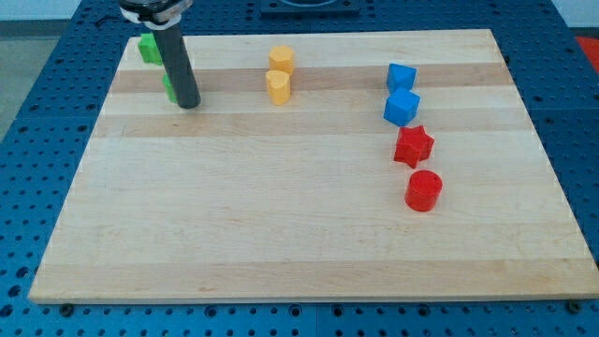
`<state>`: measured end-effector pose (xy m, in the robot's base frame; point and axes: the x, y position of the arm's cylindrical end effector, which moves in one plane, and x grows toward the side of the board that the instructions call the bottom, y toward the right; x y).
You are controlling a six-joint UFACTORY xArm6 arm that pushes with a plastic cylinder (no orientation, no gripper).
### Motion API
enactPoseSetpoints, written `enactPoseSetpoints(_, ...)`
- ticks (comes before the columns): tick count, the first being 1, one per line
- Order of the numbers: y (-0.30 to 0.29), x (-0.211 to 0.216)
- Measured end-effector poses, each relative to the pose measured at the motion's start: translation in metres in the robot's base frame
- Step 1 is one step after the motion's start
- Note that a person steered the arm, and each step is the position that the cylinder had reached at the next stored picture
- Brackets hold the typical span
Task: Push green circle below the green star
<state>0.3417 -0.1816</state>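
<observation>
My tip (pixel 188 102) rests on the board at the view's upper left. A green block (pixel 168 88) sits just left of the rod, touching it and mostly hidden by it; its shape cannot be made out. A second green block (pixel 148 48) lies above it near the board's top left corner, partly hidden behind the rod's upper part; its shape is also unclear.
Two yellow blocks (pixel 281 60) (pixel 277 86) stand one behind the other at top centre. At the right run a blue block (pixel 401 76), a blue cube (pixel 401 108), a red star (pixel 413 146) and a red cylinder (pixel 423 190). The wooden board (pixel 281 234) has edges all round.
</observation>
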Motion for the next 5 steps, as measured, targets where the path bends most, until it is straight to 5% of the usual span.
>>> enactPoseSetpoints(5, -0.010, -0.043)
